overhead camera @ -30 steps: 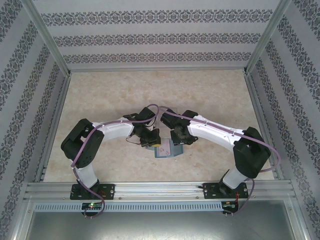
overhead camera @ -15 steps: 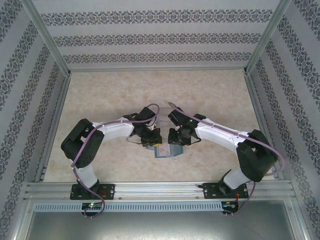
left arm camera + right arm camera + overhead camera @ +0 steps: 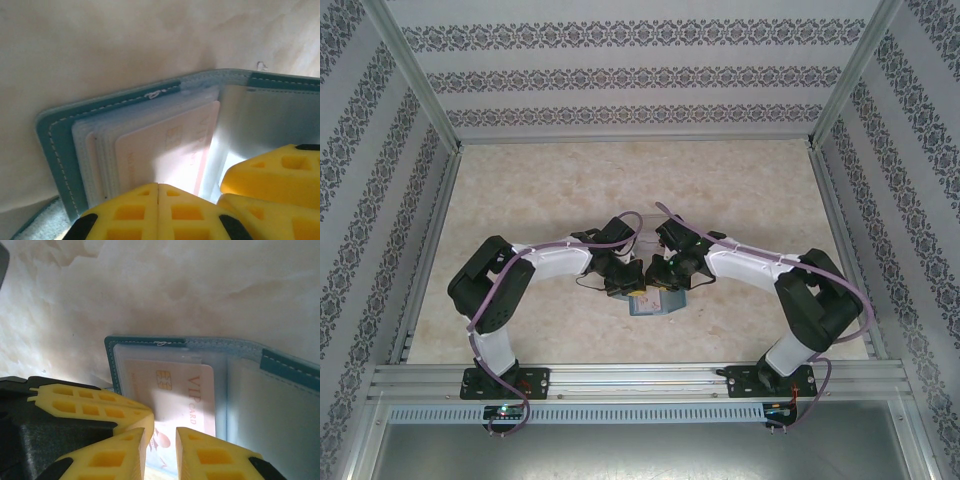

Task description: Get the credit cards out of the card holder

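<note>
Right wrist reads "VIP" on the card [image 3: 172,390] — right pincer [image 3: 164,434] parted, left pincer [image 3: 158,192] closed.

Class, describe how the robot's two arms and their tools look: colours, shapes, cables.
The left arm and right arm have white links, bulky black joints and a purple cable along each. The left tool and right tool have wedge-shaped yellow fingers with square holes.

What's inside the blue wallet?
Inside the open card holder sits a pinkish-white card with a gold chip and "VIP CARD" lettering, tucked in clear sleeves. The right gripper covers its lower end, and whether more cards lie behind it cannot be seen.
</note>
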You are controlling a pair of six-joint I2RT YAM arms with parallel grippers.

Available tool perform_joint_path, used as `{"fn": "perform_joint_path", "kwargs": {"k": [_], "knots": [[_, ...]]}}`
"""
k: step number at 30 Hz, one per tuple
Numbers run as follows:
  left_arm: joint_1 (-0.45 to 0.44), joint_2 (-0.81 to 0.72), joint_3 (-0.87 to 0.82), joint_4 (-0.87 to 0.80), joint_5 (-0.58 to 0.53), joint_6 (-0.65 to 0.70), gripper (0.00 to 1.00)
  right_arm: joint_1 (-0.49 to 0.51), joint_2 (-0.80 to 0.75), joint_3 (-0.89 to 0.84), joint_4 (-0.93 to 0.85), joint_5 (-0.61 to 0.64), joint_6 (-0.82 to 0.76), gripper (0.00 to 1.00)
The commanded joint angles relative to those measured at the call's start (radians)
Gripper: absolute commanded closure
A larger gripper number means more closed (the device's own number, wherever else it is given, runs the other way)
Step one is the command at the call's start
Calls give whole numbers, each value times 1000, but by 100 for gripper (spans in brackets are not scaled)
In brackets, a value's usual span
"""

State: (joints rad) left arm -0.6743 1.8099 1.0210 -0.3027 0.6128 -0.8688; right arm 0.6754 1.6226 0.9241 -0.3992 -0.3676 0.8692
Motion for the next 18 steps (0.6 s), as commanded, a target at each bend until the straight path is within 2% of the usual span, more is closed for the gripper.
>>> {"fn": "perform_joint_path", "kwargs": {"k": [1, 8, 18], "knots": [[-12, 8, -5, -12, -16, 15, 100, -12, 30, -22, 33, -21, 12, 77], [-11, 14, 2, -59, -50, 39, 100, -19, 49, -37, 40, -15, -1, 69], [-11, 16, 3, -47, -42, 30, 100, -22, 76, -53, 64, -28, 2, 68]]}}
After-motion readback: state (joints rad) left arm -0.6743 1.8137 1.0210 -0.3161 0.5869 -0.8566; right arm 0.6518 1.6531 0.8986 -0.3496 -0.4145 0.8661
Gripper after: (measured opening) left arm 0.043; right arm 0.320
